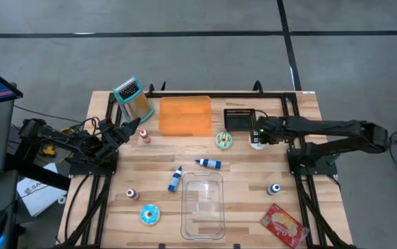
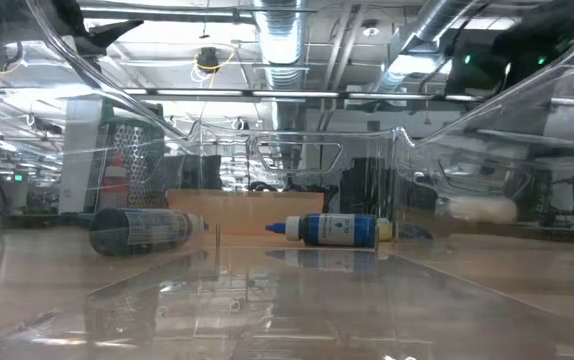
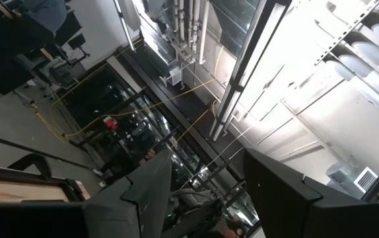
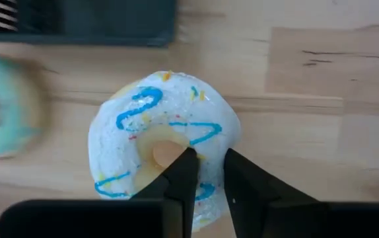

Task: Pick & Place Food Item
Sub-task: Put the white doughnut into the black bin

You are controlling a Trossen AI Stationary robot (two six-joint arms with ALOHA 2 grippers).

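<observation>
2 claw fingers (image 4: pixel 183 175) pinch white donut (image 4: pixel 166 142) above wooden table (image 4: pixel 308 86); left claw (image 1: pixel 131 128) apart.

Table (image 1: pixel 254 207): pale wood planks, smooth, faint sheen. Bin (image 1: pixel 202 206): clear plastic, glossy, reflective walls in low view. Donut (image 4: pixel 166 142): white icing, smooth and glossy, blue drizzle. Board (image 1: pixel 184 115): orange, matt, looks plastic. Grater (image 1: pixel 132 98): perforated metal, teal plastic trim. Packet (image 1: pixel 283 225): red, shiny film. Tray (image 1: pixel 239 118): black, matt. Right gripper (image 4: pixel 206 175) fingers (image 4: pixel 179 182): dark matt plastic.
</observation>
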